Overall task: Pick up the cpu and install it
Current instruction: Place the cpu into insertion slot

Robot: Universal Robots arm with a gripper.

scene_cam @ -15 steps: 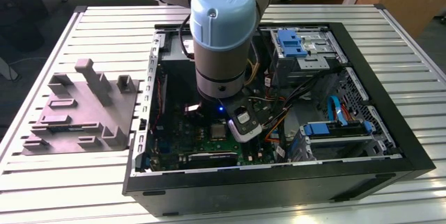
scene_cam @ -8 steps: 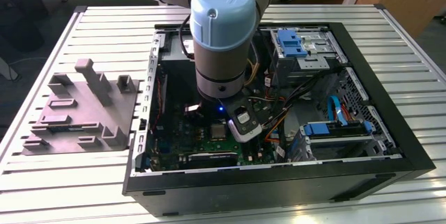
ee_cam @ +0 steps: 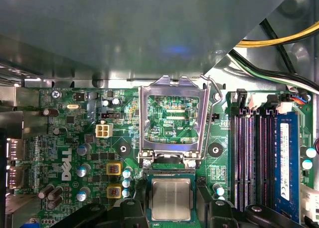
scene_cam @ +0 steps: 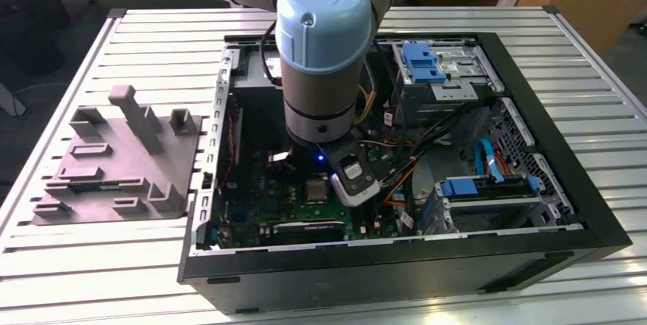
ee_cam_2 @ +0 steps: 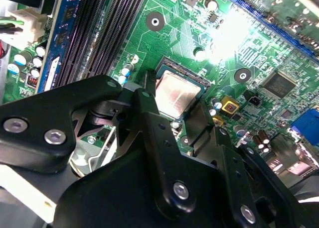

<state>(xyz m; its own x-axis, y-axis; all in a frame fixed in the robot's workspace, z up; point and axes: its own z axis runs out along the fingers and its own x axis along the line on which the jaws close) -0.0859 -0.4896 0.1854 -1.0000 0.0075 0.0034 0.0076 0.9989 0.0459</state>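
Though the cpu [ee_cam: 171, 199] sits in its socket [ee_cam_2: 187, 71] on the motherboard [ee_cam: 75, 138] with the gripper [ee_cam_2: 174, 102] closed narrowly on its 2 sides, we judge release and clamping remain, since the silver load frame [ee_cam: 172, 119] just beside it stands open.

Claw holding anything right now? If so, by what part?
Cannot tell. The claw flanks the cpu on two opposite edges, but whether it grips them isn't clear.
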